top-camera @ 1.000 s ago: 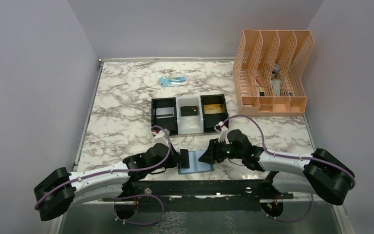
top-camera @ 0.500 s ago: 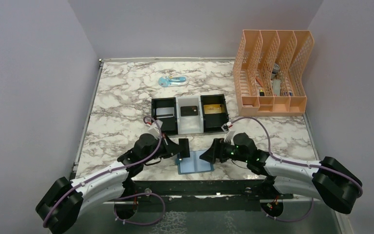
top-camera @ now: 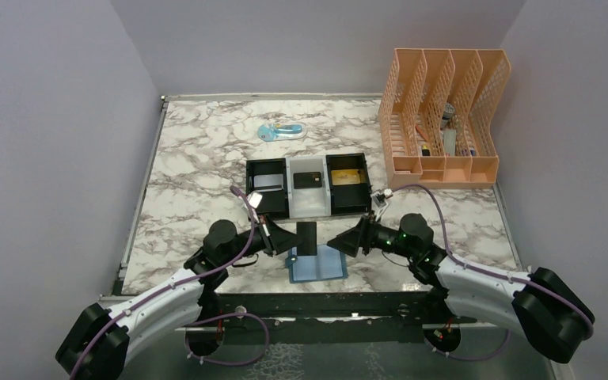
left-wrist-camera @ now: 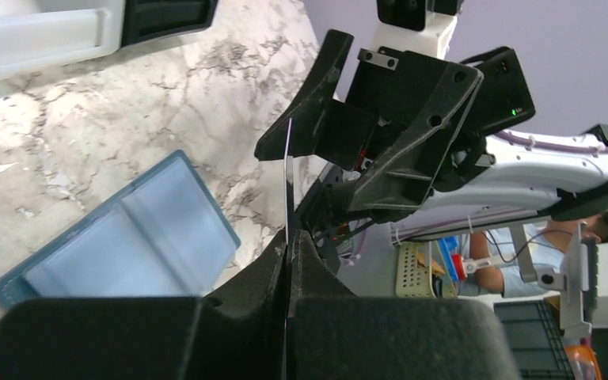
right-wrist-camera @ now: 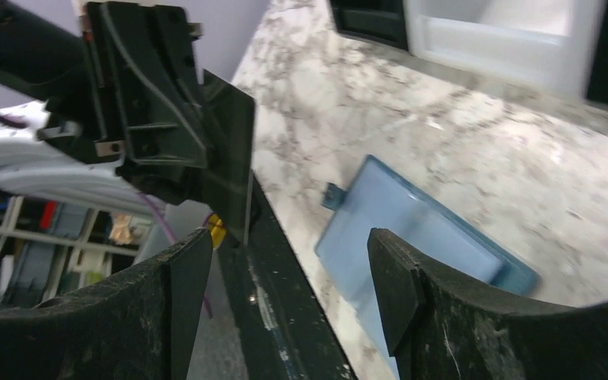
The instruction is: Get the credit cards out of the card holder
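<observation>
The teal-blue card holder (top-camera: 317, 266) lies open on the marble table near the front edge, pale blue inside; it also shows in the left wrist view (left-wrist-camera: 119, 241) and the right wrist view (right-wrist-camera: 412, 229). My left gripper (top-camera: 291, 241) is shut on a dark card (top-camera: 308, 238), held upright above the holder; the card shows edge-on in the left wrist view (left-wrist-camera: 287, 182) and as a dark plate in the right wrist view (right-wrist-camera: 229, 162). My right gripper (top-camera: 347, 240) is open and empty, just right of the card and above the holder.
A black-and-white three-compartment tray (top-camera: 307, 186) sits behind the holder, with a card in each compartment. An orange file rack (top-camera: 442, 119) stands at the back right. A small blue object (top-camera: 279, 131) lies at the back middle.
My left gripper has lifted the dark card up and away from the holder, toward the tray. My right gripper has risen higher above the holder and opened.
</observation>
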`<state>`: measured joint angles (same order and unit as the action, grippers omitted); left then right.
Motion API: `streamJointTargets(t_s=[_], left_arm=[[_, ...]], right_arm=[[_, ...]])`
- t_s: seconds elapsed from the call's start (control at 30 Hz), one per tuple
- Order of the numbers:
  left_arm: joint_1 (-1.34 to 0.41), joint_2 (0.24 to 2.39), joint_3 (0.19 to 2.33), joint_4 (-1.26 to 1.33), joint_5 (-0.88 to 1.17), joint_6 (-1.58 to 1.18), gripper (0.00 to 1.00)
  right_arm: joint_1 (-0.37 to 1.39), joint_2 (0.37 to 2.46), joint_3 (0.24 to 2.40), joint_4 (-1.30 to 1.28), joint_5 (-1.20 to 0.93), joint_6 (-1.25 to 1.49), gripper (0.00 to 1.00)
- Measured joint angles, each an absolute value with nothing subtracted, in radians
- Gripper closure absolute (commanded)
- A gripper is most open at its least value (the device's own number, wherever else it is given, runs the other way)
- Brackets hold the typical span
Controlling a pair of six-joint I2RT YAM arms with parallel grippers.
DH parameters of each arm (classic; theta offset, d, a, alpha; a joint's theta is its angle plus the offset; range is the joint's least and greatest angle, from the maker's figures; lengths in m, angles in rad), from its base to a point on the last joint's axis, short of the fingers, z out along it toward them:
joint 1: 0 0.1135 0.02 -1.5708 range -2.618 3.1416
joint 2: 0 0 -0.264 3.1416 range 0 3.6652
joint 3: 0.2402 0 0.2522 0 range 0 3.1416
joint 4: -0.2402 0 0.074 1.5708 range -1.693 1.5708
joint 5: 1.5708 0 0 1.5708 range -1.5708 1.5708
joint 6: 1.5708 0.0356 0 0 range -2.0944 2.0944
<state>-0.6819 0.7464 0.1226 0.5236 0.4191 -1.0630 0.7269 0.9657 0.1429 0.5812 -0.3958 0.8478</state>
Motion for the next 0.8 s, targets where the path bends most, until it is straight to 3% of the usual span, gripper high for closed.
streamJointTargets(t_s=[0.2, 0.33, 0.8], left_arm=[[-0.682, 0.746, 0.122, 0.593, 0.461, -1.093, 1.00], [-0.683, 0.743, 0.121, 0.631, 0.477, -1.118, 1.00], [-0.793, 0.708, 0.099, 0.665, 0.445, -1.166, 1.00]], right_arm=[[0.727, 1.126, 0.168, 0.818, -0.554, 0.931, 0.43], [0.734, 1.206, 0.204, 0.892, -0.623, 0.974, 0.47], [0.784, 1.239, 0.276, 0.976, -0.679, 1.042, 0.71]])
